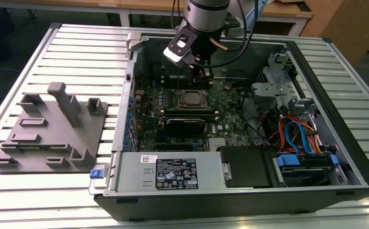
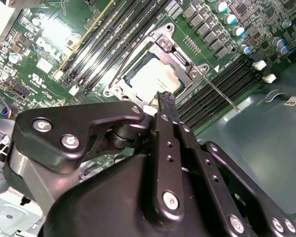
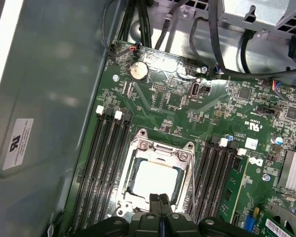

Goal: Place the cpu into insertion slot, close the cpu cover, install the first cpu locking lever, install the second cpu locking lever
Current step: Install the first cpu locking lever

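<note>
The cpu point(image 3: 155, 180) lies seated in the insertion slot point(image 1: 180, 99), and the cpu cover point(image 3: 160, 148) is down around it. The claw point(image 3: 160, 198) has its fingers together, gripping nothing, with its tip well above the socket. One locking lever point(image 2: 222, 94) angles away from the socket, apparently unlatched. Judged properties:
- **Chip:** light, rigid and fragile; hold by the edges only.
- **Lever:** thin, springy wire; press near its free end.
</note>
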Robot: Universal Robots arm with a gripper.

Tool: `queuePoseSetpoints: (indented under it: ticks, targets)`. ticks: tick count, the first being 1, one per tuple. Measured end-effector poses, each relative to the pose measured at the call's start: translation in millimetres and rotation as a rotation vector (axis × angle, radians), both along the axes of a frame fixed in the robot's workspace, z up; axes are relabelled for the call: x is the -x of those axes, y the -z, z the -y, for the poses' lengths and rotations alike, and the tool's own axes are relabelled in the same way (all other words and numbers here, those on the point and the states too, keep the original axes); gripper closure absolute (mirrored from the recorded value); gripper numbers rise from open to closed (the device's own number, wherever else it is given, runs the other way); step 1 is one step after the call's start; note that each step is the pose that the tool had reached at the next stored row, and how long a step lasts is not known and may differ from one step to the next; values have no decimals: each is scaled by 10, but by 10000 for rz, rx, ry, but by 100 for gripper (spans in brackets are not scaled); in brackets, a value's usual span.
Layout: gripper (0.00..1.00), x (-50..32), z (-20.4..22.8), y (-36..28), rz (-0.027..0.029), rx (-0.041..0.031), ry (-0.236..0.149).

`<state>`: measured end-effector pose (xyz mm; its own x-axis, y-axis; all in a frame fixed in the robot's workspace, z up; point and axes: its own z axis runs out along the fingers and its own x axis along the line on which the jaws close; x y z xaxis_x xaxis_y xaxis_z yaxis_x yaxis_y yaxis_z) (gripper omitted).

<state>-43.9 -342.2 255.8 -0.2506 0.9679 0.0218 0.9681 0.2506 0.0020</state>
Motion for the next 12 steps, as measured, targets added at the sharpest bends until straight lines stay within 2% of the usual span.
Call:
queuePoseSetpoints:
  ticks: [12]
  targets:
    - [90,0,7,0,0,0,-513]
